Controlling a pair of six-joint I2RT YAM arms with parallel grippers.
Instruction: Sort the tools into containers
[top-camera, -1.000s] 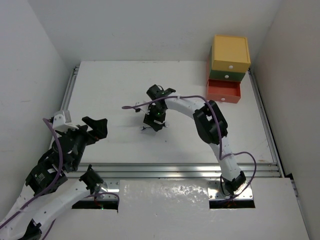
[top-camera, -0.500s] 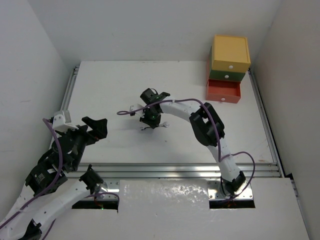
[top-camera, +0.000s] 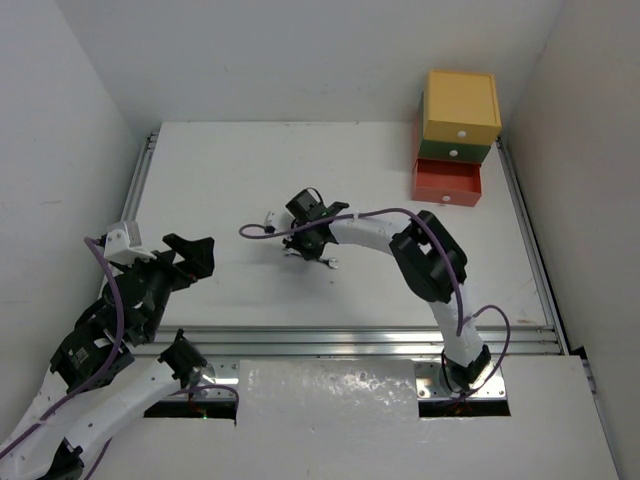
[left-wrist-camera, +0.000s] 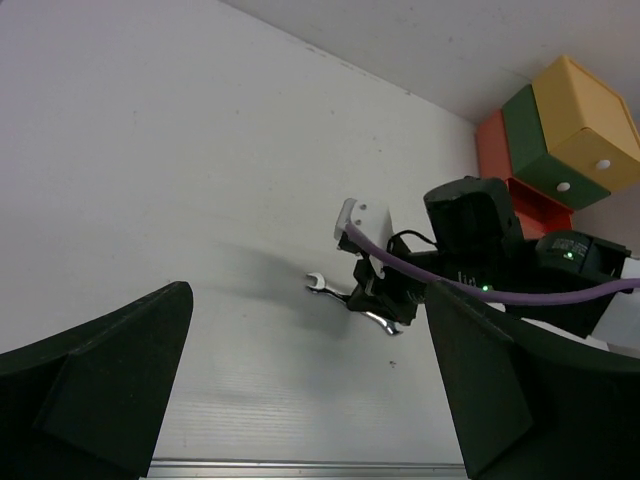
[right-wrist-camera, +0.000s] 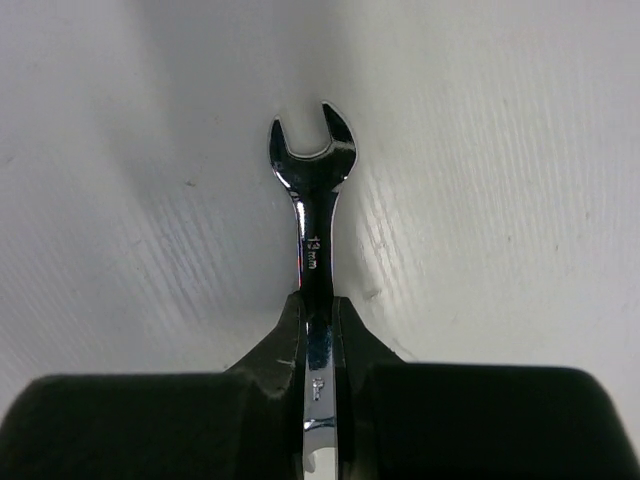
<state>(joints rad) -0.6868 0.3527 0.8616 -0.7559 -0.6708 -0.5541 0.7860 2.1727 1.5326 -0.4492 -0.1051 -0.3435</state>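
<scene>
1. The wrench (right-wrist-camera: 312, 190) is mid-table, left of centre and well apart from the drawers. The right gripper (right-wrist-camera: 318, 320) pinches its shank, with the black fingers closed tight on the metal.
2. It is polished silver steel, flat and slim, with an open fork end pointing away from the fingers and a stamped marking on the shank.
3. The table (top-camera: 220, 180) is white, and faintly ribbed up close.
4. The left gripper (top-camera: 196, 256) hangs at the near left, jaws spread wide and holding nothing.
5. At the far right corner the yellow drawer (top-camera: 460, 105) tops the green drawer (top-camera: 455, 150). The orange-red drawer (top-camera: 440, 196) below them is pulled out.
6. A purple cable (top-camera: 262, 229) loops beside the right wrist.
7. Nothing lies between the wrench and the drawers.
</scene>
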